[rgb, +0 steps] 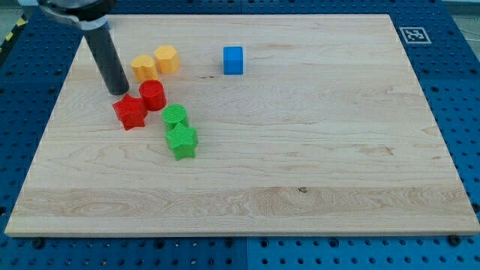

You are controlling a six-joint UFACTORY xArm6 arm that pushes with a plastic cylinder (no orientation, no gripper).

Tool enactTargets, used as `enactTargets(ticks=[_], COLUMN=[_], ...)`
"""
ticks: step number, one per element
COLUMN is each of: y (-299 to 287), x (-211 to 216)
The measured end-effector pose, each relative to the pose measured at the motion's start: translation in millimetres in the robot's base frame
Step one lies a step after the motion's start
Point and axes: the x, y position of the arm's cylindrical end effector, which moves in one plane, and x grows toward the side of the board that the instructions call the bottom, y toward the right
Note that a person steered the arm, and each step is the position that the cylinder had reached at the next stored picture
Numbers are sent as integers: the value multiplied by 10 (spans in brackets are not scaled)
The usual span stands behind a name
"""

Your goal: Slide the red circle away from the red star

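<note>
The red circle [152, 95] sits on the wooden board, touching the red star [130, 112], which lies just to its lower left. My tip [118, 91] rests on the board just above the red star and a little to the left of the red circle, close to both. The dark rod rises from it toward the view's top left.
A yellow block [143, 67] and a yellow hexagon [166, 58] lie above the red circle. A green circle [175, 116] and a green star [182, 141] lie to its lower right. A blue cube [233, 60] sits further right. The board's left edge [46, 127] is near.
</note>
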Motion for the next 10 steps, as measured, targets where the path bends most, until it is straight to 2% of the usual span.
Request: enactTargets(ticks=[2, 6, 10], y=[240, 472, 1072], x=[169, 167, 94])
